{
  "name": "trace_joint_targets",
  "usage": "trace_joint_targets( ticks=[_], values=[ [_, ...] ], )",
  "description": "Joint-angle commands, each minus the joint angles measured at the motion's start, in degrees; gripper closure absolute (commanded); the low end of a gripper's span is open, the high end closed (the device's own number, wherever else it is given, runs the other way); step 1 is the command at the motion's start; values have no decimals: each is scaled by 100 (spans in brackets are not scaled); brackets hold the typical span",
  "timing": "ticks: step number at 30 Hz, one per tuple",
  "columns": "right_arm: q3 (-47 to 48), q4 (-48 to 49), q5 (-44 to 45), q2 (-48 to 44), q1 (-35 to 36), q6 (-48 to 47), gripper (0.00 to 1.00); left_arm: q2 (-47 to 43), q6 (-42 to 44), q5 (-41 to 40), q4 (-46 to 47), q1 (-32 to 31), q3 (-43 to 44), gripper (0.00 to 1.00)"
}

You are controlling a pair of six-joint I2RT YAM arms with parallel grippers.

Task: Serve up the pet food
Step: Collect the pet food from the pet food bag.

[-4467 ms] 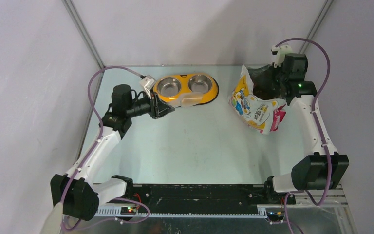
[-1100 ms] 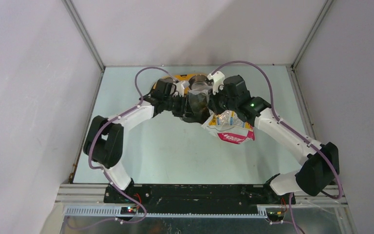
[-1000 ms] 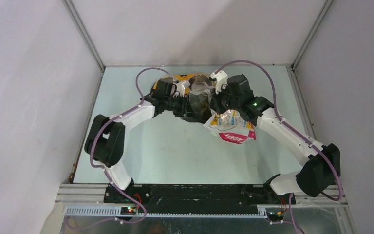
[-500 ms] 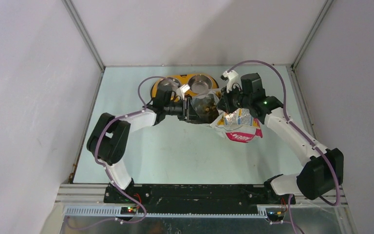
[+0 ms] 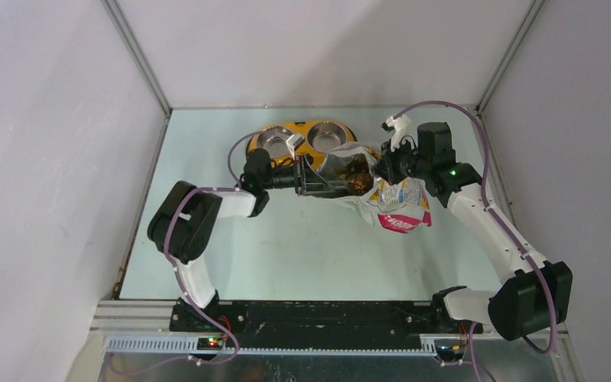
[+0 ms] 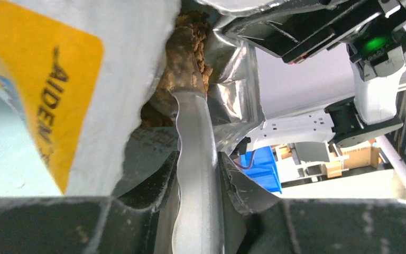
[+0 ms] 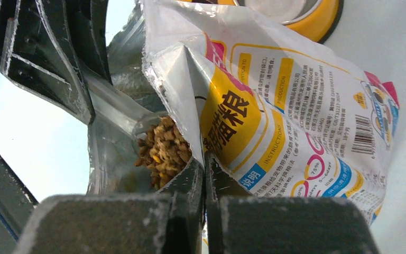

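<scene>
Right claw [image 7: 204,177] is pinched fully closed on the torn rim of the one foil bag [image 7: 296,100], holding its mouth open. Left claw [image 6: 195,180] is partly closed around the handle of the single clear scoop [image 6: 190,132], whose front end reaches into the bag's mouth among the kibble [image 7: 164,148]. These brown pellets are heaped just inside the opening. From above, the bag's long axis runs slantwise, with the mouth toward the left arm and the pink base toward the near edge. One yellow double bowl [image 5: 243,147] with two steel cups [image 5: 274,142] sits just behind, on a pale green tabletop [image 5: 286,255] between plain greyish walls [image 5: 64,119].
</scene>
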Motion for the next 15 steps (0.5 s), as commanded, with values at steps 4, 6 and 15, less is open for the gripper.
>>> trace_joint_targets(
  ticks=[4,6,15],
  values=[
    [-135,-313,707,-251,-158,-389,100,-877,1602,-94,-2030,482,18,100],
    [-172,-266,795,-285,-167,-461,100,-916,1384,-1,-1862,658,-17,100],
    [-266,-168,973,-274,-177,-625,100,-1105,914,304,-1123,914,-271,100]
  ],
)
